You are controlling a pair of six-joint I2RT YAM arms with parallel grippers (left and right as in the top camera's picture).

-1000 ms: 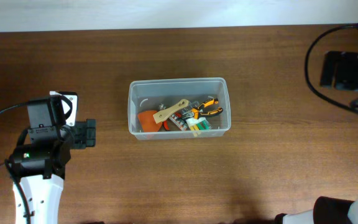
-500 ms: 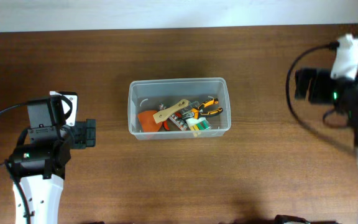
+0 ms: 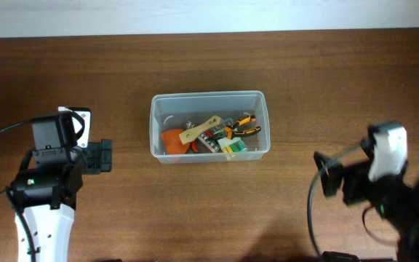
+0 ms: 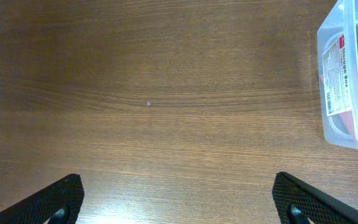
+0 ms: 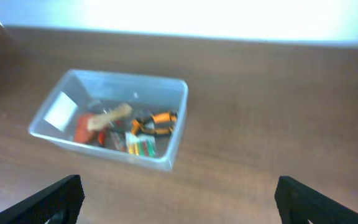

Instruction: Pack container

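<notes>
Now the container (image 3: 208, 94) sits centred on the desk (image 3: 195, 211), holding pliers (image 3: 244, 125). Both the left tool (image 3: 102, 156) and right tool (image 3: 328, 175) gape empty; a low reach could clip its rim and shove it.

The white label (image 4: 335, 74) on the end of the container (image 4: 348, 133) reads "Storage Box".

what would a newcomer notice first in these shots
The clear container in the middle of the wooden table, holding a jumble of tools, orange-handled pliers brightest at its right end. Next, the right arm, blurred at the table's lower right, and the left gripper, open, well left of the container.
</notes>
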